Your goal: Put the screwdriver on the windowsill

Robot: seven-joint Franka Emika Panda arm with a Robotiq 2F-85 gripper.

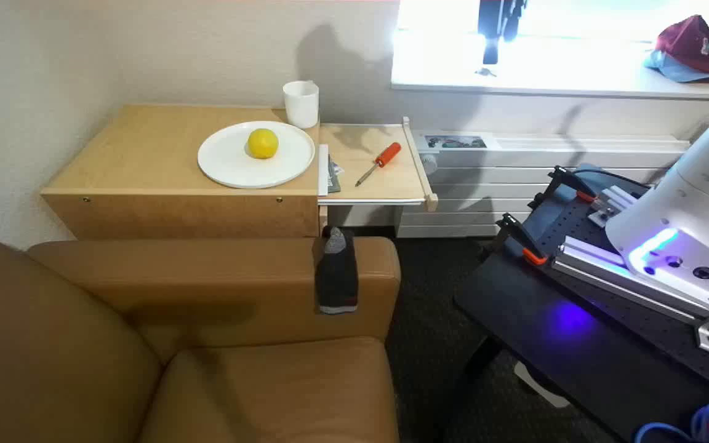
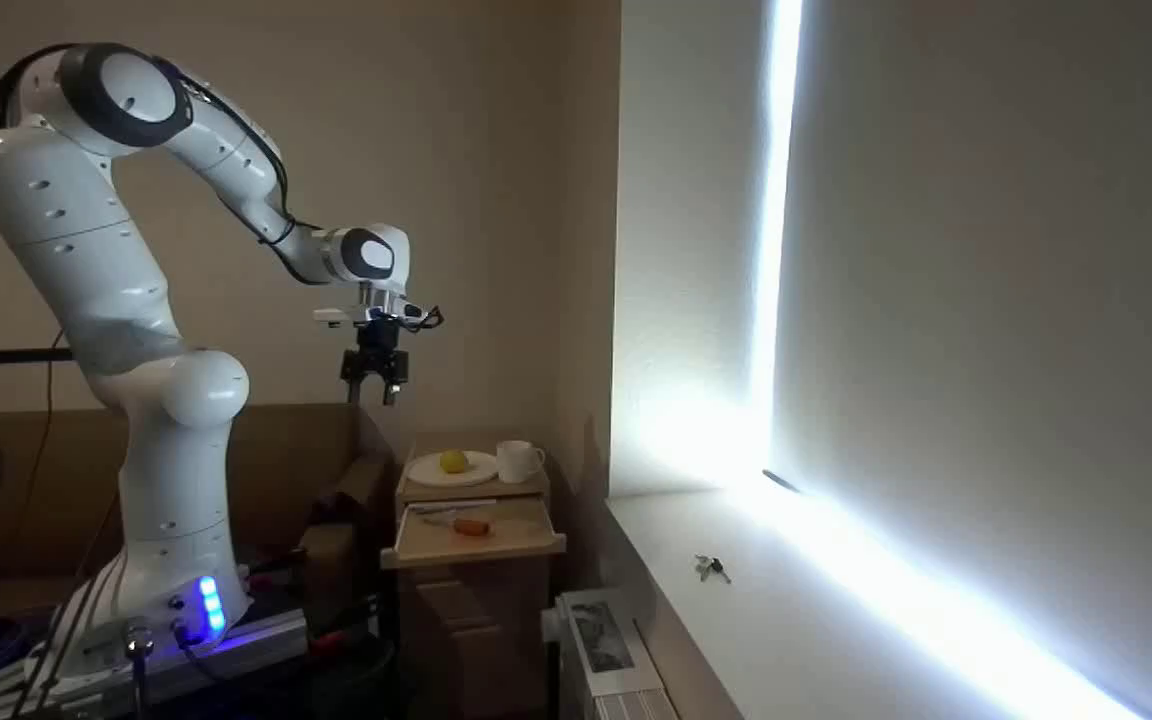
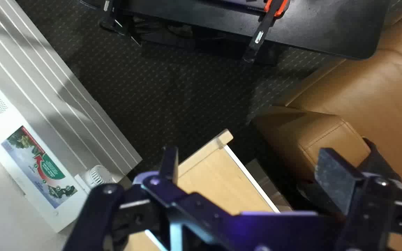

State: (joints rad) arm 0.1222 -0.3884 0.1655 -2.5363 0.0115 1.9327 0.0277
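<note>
Hanging end effector point(image 2: 373, 392): pointing down in mid-air in an exterior view; in the wrist view its fingers point(image 3: 169, 164) stand wide apart and grip nothing.
Brown sofa point(image 1: 262, 381): near left in an exterior view, its armrest along the near side of the wooden desk point(image 1: 145, 147).
Dark sock-like item point(image 1: 337, 277): laid over the right end of that armrest.
Black platform point(image 1: 514, 295): near right, bearing the white robot base point(image 1: 687, 203).
Pull-out shelf point(image 1: 391, 184): extended from the right side of the desk.
Screwdriver point(image 1: 384, 159): lying on the pull-out shelf, red-orange handle toward the far right, thin metal shaft toward the near left; well apart from the windowsill point(image 1: 564, 79).
Flat grey item point(image 1: 333, 179): on the shelf, left of the screwdriver.
Plate point(image 1: 225, 157): white, on the desk top, with a yellow fruit point(image 1: 263, 143) resting on it.
Radiator point(image 1: 453, 181): white, right of the shelf and below the windowsill.
Cup point(image 1: 301, 104): white, upright at the desk's far right corner, just beside the plate.
Windowsill: long white ledge, far right, under a very bright window point(image 1: 588, 15); keys point(image 2: 711, 568) lie on it, and a maroon cap point(image 1: 690, 43) sits at its right end.
</note>
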